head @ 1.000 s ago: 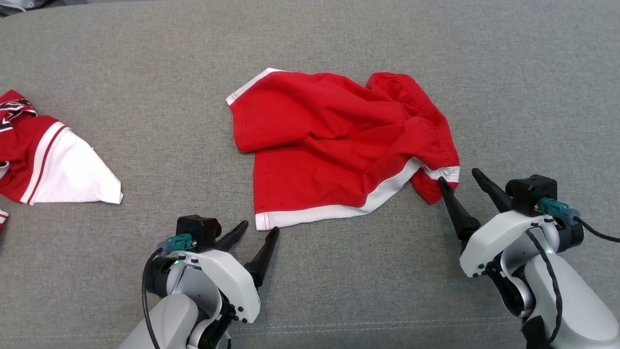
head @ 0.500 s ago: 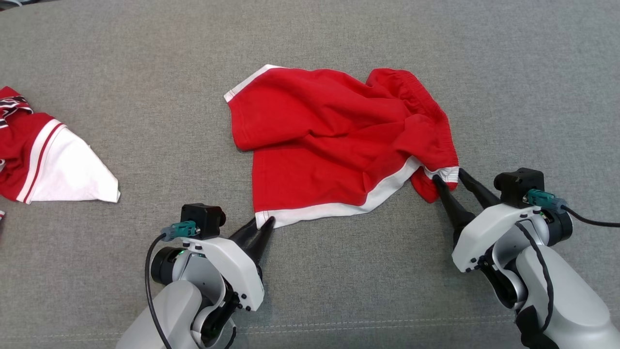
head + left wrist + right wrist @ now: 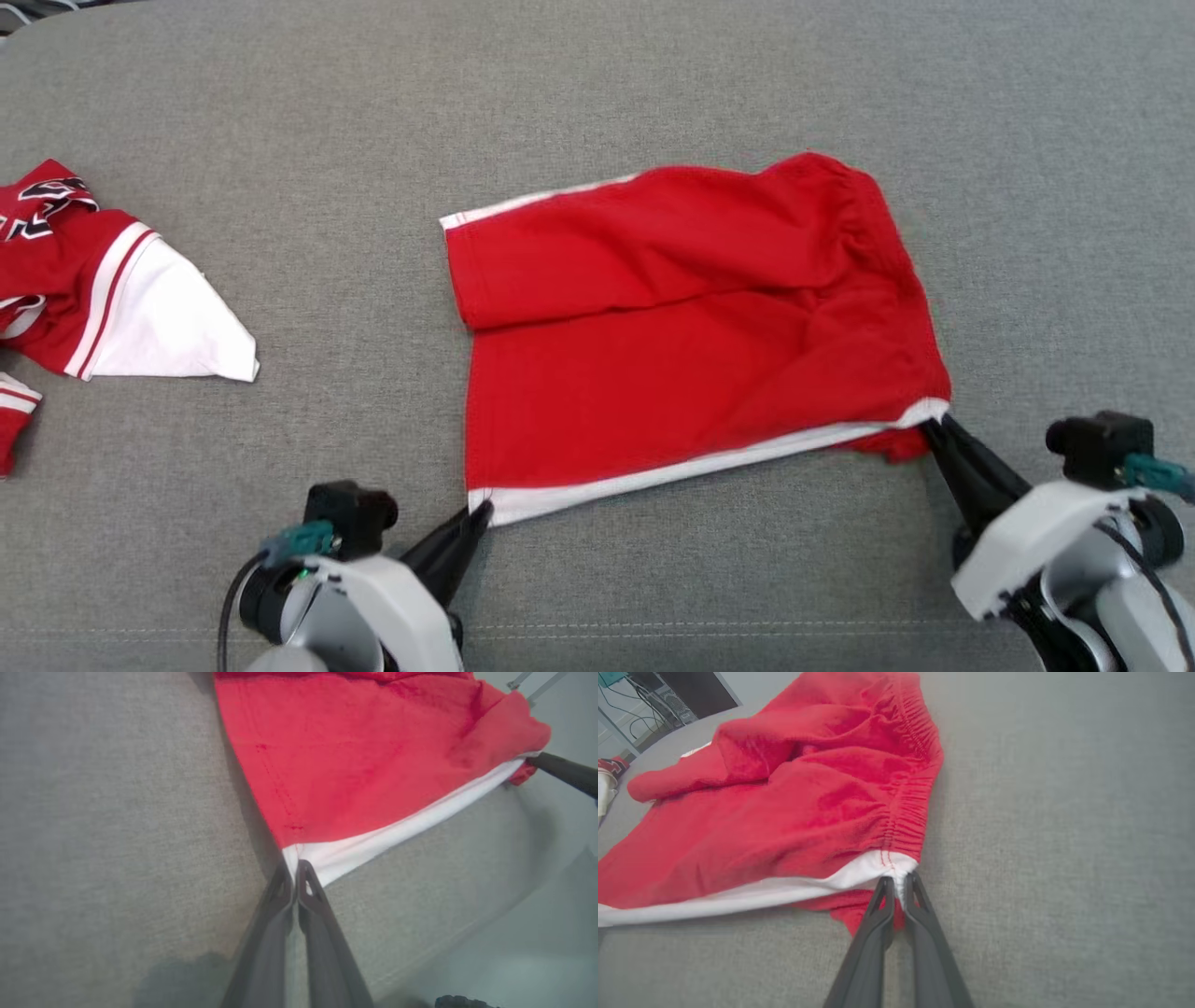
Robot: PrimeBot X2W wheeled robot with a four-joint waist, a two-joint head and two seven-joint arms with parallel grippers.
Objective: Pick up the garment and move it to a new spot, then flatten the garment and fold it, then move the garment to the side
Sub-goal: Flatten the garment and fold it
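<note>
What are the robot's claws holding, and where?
The red shorts: the left gripper pinches the white-striped hem corner, the right gripper the white-striped corner at the elastic waistband.

Matt red cloth shorts (image 3: pixel 691 327)

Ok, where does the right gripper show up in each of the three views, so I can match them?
Head view: right gripper at lower right, shut on the red shorts' waistband corner.
Left wrist view: right gripper sits at the upper right edge, at the shorts' far corner.
Right wrist view: right gripper rises from bottom middle, pinching that corner.
Shared landmark: the white stripe along the shorts' near edge, ending at this gripper.
</note>
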